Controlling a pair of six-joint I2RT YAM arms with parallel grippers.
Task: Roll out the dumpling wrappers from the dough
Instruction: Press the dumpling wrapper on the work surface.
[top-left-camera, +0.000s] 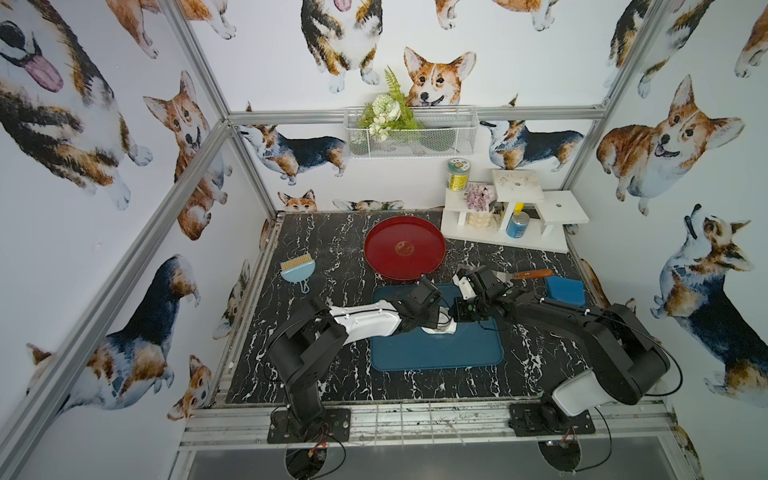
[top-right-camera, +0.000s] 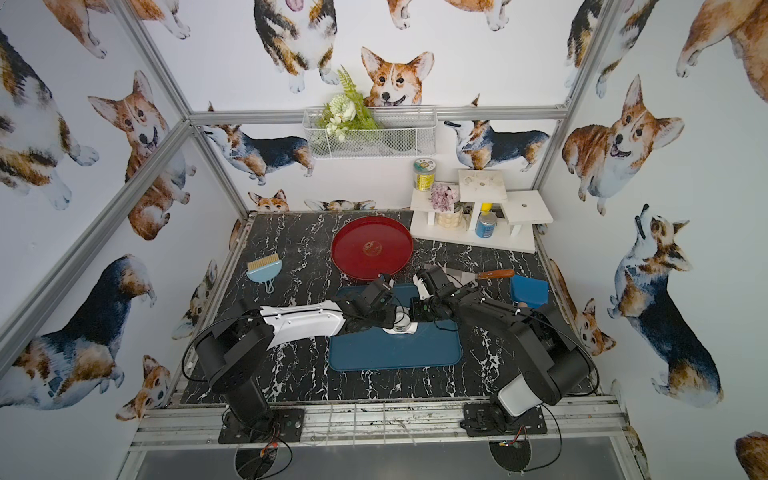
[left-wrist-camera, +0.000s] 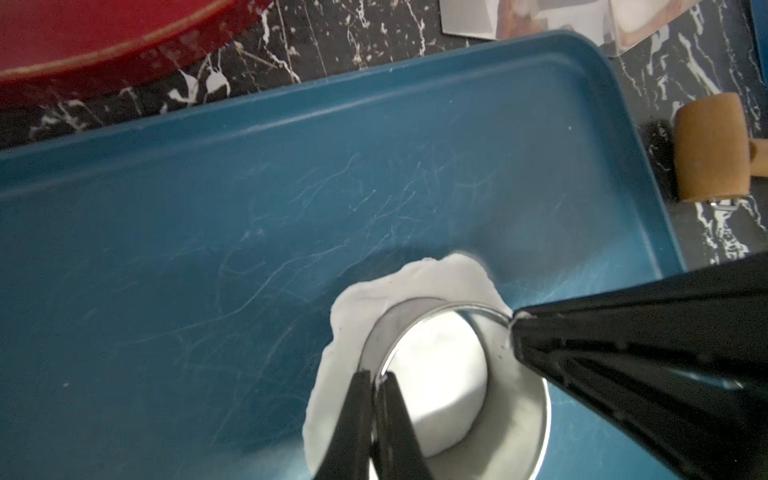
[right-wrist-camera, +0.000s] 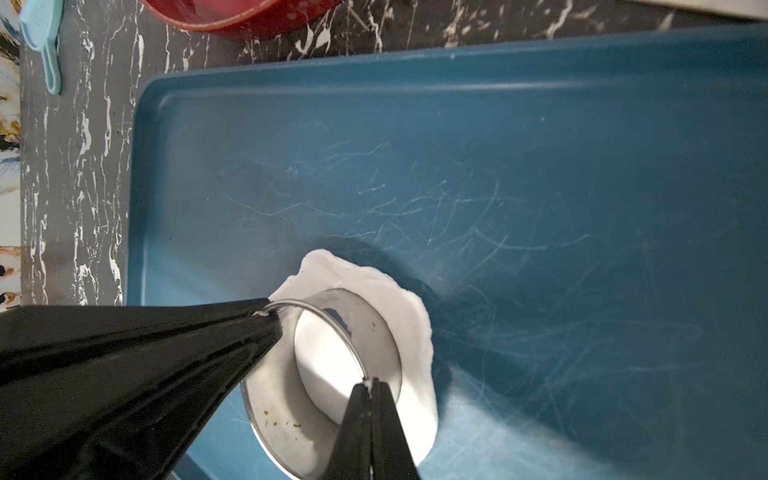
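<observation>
Both arms met over the blue tray (left-wrist-camera: 291, 208), which lay near the middle of the black marble counter (top-left-camera: 324, 249). The dough (left-wrist-camera: 440, 278) was a flattened white sheet with a ragged outline, sitting about mid-tray. A steel ring cutter (left-wrist-camera: 498, 345) stood upright on it. The left gripper (left-wrist-camera: 376, 382) had its fingers pinched together on the ring's thin rim. The right gripper (right-wrist-camera: 370, 384) was clamped the same way on the opposite side of the rim.

Inside the ring I could see a round white patch, the would-be dumpling wrapper (left-wrist-camera: 440, 386). I couldn't tell whether it was cut through. The red plate (top-left-camera: 386, 237) toward the counter's back edge was bare, and a wooden roller (left-wrist-camera: 710, 149) lay off the tray's right edge.

To my eye this was the cutting step. It wanted both arms pressing straight down together with the ring kept level, perhaps with a small twist to sever the edge all round. On one side the white margin looked to run out at the ring, so any sideways drift risked a notched disc.
</observation>
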